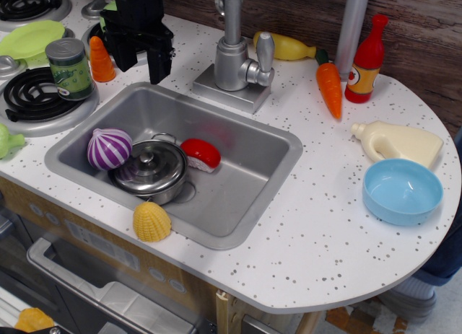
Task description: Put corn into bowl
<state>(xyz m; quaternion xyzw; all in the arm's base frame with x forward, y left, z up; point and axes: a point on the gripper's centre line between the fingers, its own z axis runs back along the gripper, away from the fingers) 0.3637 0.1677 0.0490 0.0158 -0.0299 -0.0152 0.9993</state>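
— Corn [151, 222]?
— Sitting on the front rim of the sink [238, 197], at the near left edge, dome up. Untouched, nothing gripping it.
— And the bowl [402, 191]?
— Far over on the right end of the speckled bench [303, 240], upright, empty inside. Just in front of a cream jug [398, 141] lying on its side. Well apart from the corn, with the whole basin between.
— Claw [137, 56]?
— Up at the back left, above the bench beyond the basin's far corner. Black fingers hanging down with a gap between them, so released, holding nothing. Close beside an orange cone [101, 60] and near a green-labelled can [70, 68] standing on the burner.
— Inside the basin?
— Lidded steel pot [151, 170], a purple striped onion [109, 148] touching its left side, a red piece [201, 154] against its right.
— Elsewhere?
— Faucet [234, 56] behind the basin. Carrot [330, 89], red bottle [366, 61] and a smooth yellow toy [285, 47] along the back right. Lime plate [30, 40] at far left.
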